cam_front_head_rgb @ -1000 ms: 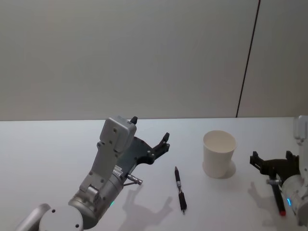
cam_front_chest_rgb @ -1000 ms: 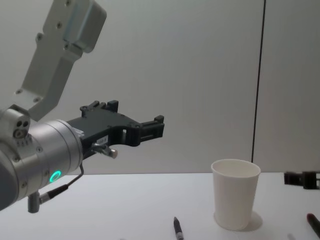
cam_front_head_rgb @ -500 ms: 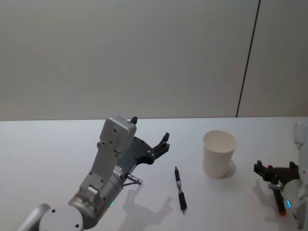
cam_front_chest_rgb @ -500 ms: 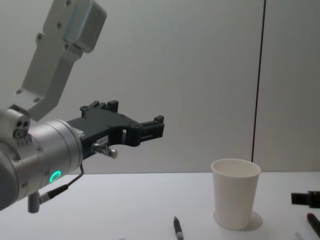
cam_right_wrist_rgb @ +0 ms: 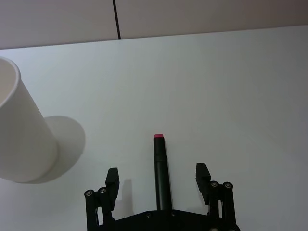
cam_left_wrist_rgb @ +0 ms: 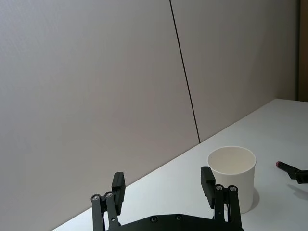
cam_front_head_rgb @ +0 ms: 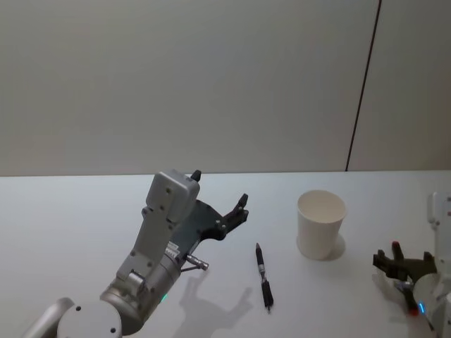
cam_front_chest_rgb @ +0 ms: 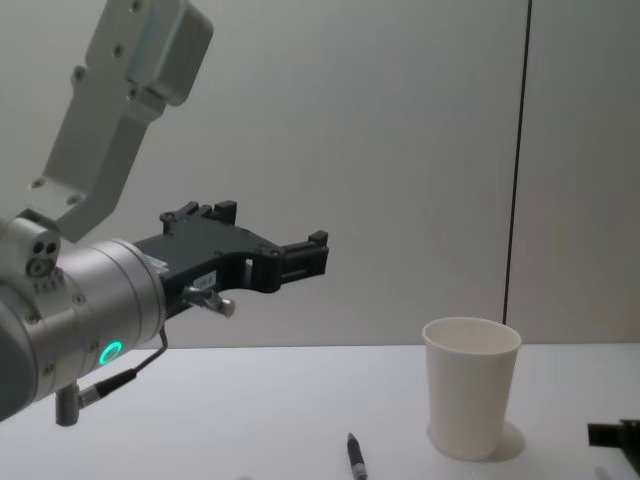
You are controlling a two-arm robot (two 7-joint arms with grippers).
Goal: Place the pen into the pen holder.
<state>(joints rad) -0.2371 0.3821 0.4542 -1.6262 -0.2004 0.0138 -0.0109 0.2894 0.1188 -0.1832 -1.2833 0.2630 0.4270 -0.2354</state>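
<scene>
A black pen [cam_front_head_rgb: 263, 277] lies on the white table left of the pen holder [cam_front_head_rgb: 321, 225], a white paper cup standing upright. A second black pen with a red end [cam_right_wrist_rgb: 160, 173] lies right of the pen holder [cam_right_wrist_rgb: 19, 134]. My right gripper [cam_right_wrist_rgb: 157, 172] is open low over this pen, one finger on each side of it, red end pointing away from the wrist. In the head view the right gripper [cam_front_head_rgb: 403, 258] is at the table's right edge. My left gripper [cam_front_head_rgb: 220, 187] hangs open and empty in the air left of the first pen.
The white table [cam_front_head_rgb: 84, 225] ends at a plain grey wall with a dark vertical seam [cam_front_head_rgb: 363, 84] behind the cup. Bare table lies between the cup and the right gripper.
My right gripper has sunk lower and drawn back toward the near right, down around the red-ended pen. The left arm, the cup and the middle pen have not moved.
</scene>
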